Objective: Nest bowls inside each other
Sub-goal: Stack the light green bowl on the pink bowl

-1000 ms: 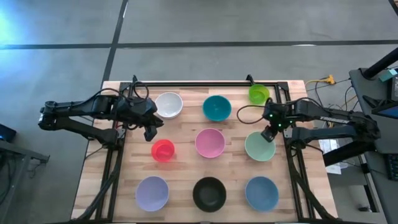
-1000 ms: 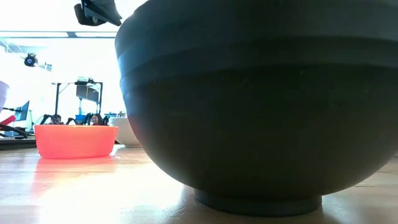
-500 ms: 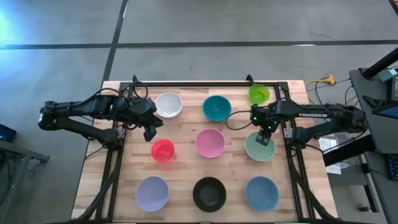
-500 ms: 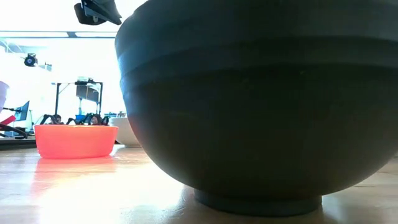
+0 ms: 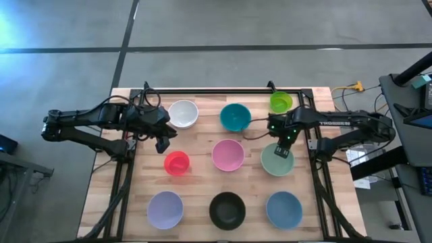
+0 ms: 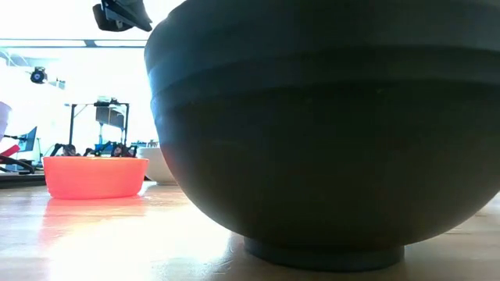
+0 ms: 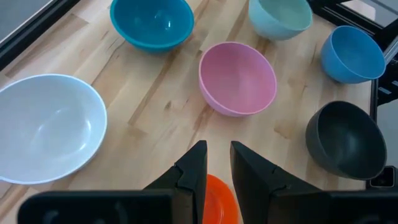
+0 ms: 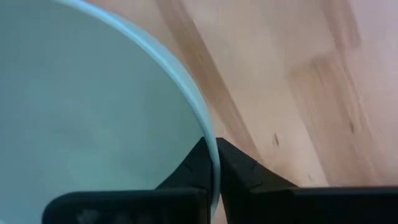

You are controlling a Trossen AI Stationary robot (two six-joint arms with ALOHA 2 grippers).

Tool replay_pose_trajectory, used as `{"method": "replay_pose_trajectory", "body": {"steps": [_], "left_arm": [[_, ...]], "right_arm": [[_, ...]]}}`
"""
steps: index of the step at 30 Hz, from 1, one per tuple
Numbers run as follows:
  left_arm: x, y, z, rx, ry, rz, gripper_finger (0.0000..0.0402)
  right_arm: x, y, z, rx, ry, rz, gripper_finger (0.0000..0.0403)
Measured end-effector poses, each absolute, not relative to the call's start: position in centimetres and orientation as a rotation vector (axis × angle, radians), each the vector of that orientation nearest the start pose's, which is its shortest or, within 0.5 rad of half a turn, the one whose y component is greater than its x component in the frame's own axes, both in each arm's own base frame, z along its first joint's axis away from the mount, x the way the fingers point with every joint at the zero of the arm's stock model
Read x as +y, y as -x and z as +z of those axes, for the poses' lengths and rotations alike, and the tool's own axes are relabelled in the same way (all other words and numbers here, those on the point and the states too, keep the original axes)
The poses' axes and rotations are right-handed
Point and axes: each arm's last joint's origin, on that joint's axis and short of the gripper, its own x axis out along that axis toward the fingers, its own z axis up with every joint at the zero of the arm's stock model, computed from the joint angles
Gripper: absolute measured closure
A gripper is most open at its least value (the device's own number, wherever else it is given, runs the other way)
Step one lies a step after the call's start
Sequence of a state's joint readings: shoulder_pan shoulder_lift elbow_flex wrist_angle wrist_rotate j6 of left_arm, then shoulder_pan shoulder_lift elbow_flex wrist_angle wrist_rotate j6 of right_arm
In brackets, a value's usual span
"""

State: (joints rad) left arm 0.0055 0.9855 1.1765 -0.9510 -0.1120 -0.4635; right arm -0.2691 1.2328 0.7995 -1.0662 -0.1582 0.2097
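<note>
Now | right tool has just pinched shut on the rim of the mint bowl, which has slid toward the pink bowl on the tabletop | first grasp made, nothing nested | left tool slightly parted, empty, above the red bowl.

We see nine plain bowls: white, teal, lime green, red, pink, mint, lavender, black, blue. The table is light wood.
</note>
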Motion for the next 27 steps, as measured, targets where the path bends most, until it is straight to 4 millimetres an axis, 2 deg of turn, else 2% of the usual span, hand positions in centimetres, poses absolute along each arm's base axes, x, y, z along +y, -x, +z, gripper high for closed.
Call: {"method": "replay_pose_trajectory", "body": {"steps": [4,10,14,18,22,27], "left_arm": [[0.4,-17.4,36.0,0.727,0.392,0.285,0.0346],[0.4,-17.7,35.7,0.737,0.343,0.276,0.0346],[0.4,-17.9,35.6,0.734,0.338,0.274,0.0346],[0.5,-17.9,35.6,0.738,0.334,0.273,0.0346],[0.4,-17.8,35.5,0.751,0.253,0.241,0.0346],[0.4,-17.7,35.3,0.758,0.223,0.217,0.0346]], "right_arm": [[-4.7,-19.4,23.9,1.296,-0.530,-0.183,0.0393],[-5.5,-23.4,29.4,0.933,-0.586,-0.164,0.0393],[-6.4,-26.5,31.5,0.898,-0.594,-0.165,0.0394],[-7.1,-29.9,31.5,1.002,-0.636,-0.137,0.0394],[-7.5,-33.3,29.9,1.089,-0.744,-0.003,0.0394],[-7.5,-35.4,28.4,1.204,-0.726,-0.014,0.0394]]}}
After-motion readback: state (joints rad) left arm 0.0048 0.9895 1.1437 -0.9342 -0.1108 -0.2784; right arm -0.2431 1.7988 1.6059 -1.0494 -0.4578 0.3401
